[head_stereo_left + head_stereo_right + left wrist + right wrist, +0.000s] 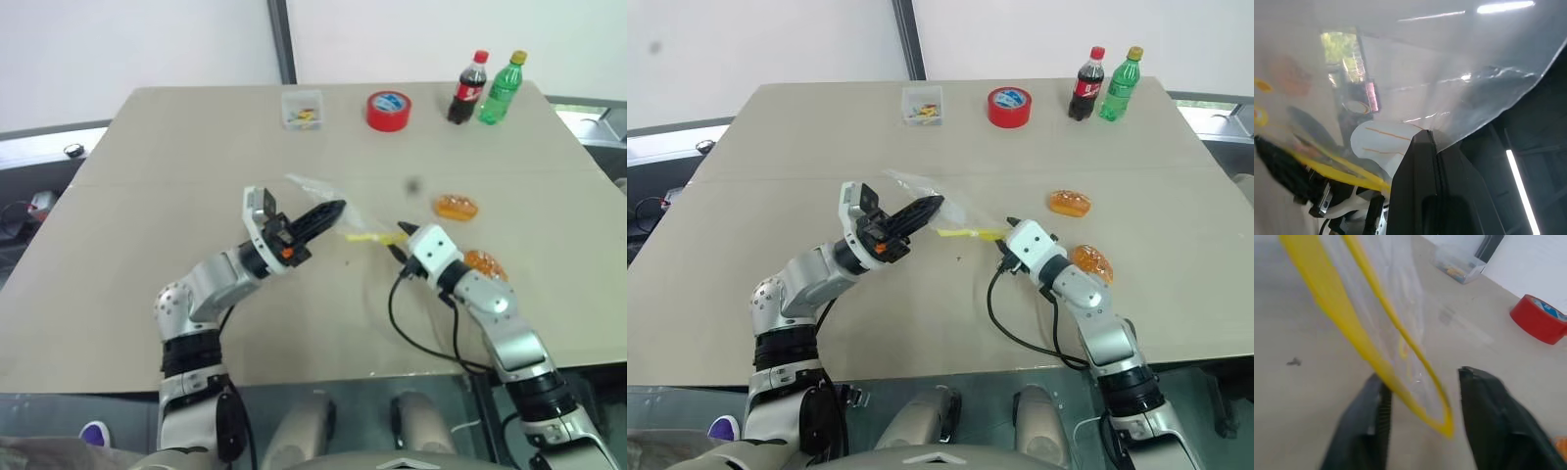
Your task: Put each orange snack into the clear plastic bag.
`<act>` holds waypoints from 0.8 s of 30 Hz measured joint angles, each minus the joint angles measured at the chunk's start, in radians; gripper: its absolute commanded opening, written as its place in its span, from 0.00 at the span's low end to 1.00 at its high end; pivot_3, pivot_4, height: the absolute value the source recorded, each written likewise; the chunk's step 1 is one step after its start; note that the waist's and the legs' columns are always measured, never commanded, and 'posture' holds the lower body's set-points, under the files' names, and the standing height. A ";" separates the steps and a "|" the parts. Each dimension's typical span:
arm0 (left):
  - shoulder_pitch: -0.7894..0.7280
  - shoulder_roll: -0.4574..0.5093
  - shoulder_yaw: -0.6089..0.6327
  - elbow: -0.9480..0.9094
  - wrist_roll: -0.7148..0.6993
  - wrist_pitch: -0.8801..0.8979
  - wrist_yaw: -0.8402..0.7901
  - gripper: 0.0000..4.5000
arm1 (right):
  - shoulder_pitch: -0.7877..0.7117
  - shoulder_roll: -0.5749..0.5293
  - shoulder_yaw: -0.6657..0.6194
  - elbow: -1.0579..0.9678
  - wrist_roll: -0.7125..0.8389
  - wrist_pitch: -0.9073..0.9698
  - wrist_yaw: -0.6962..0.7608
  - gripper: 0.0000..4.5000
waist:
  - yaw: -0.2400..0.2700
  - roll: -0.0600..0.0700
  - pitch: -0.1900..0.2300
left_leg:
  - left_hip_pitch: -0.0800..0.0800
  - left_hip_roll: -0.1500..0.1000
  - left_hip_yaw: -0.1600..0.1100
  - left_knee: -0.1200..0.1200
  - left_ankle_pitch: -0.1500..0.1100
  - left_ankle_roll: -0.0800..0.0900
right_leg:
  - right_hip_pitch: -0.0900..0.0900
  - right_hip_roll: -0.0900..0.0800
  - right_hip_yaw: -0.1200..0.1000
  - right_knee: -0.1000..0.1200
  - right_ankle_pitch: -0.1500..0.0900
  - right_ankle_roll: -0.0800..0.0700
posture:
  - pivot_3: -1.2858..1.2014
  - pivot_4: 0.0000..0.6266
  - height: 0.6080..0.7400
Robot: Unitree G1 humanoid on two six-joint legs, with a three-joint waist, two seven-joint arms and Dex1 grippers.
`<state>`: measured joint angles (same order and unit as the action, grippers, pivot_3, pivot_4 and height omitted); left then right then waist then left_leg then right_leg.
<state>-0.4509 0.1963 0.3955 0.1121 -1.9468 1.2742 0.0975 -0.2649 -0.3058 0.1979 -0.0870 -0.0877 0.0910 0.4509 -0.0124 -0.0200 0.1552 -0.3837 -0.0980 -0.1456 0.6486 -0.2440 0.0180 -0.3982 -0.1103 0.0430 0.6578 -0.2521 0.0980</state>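
My left gripper (328, 211) is shut on one edge of the clear plastic bag (315, 188) and holds it up above the middle of the table. In the left wrist view the bag film (1449, 73) drapes over the closed fingers (1430, 186). The bag's yellow seal strip (1400, 333) hangs toward my right gripper (1421, 376). That gripper is open, and the lower end of the strip sits between its fingers. Two orange snacks lie on the table to the right, one (456, 207) beyond my right gripper and one (486, 264) beside its wrist.
At the table's far edge stand a small clear box of coloured bits (302, 108), a red tape roll (389, 110), a cola bottle (469, 88) and a green bottle (502, 88). A black cable (411, 333) loops from my right wrist over the table.
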 measured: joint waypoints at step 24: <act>0.021 0.458 -0.458 -0.541 1.095 -0.565 -0.359 0.71 | -0.494 -0.213 -0.010 0.380 -0.156 -0.017 0.044 0.00 | -0.001 0.001 0.004 | -0.007 0.000 0.005 -0.011 0.001 -0.001 | -0.010 0.001 0.003 -0.009 0.001 -0.002 | 0.52 0.24 1.00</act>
<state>-0.4298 0.6543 -0.0624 -0.4290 -0.8518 0.7091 -0.2620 -0.7588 -0.5187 0.1876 0.2930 -0.2438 0.0740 0.4953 -0.0136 -0.0193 0.1596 -0.3910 -0.0977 -0.1410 0.6377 -0.2435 0.0174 -0.4081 -0.1096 0.0459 0.6488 -0.2508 0.0959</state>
